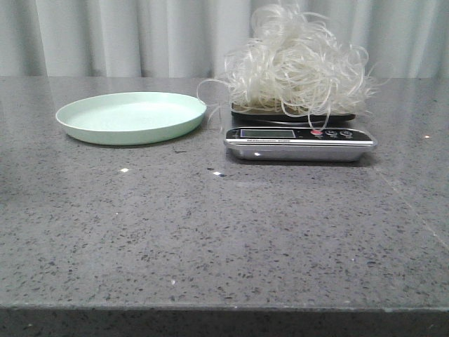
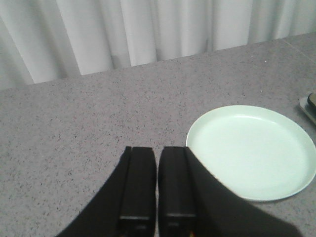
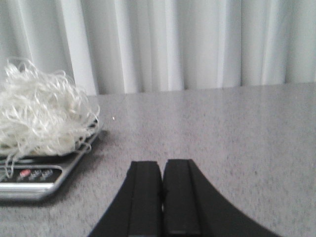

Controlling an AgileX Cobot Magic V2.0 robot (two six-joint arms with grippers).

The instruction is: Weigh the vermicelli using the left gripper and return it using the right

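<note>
The vermicelli is piled on the scale, beside the bare green plate on the worktop. The fingers of the left gripper and right gripper are pressed together, with nothing held.

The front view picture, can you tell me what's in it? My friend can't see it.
A big fluffy heap of white noodles sits on a small kitchen scale on a grey speckled table. To the left of the scale lies a pale green plate with nothing on it. White curtains hang behind, and no robot arm shows in this view.
</note>
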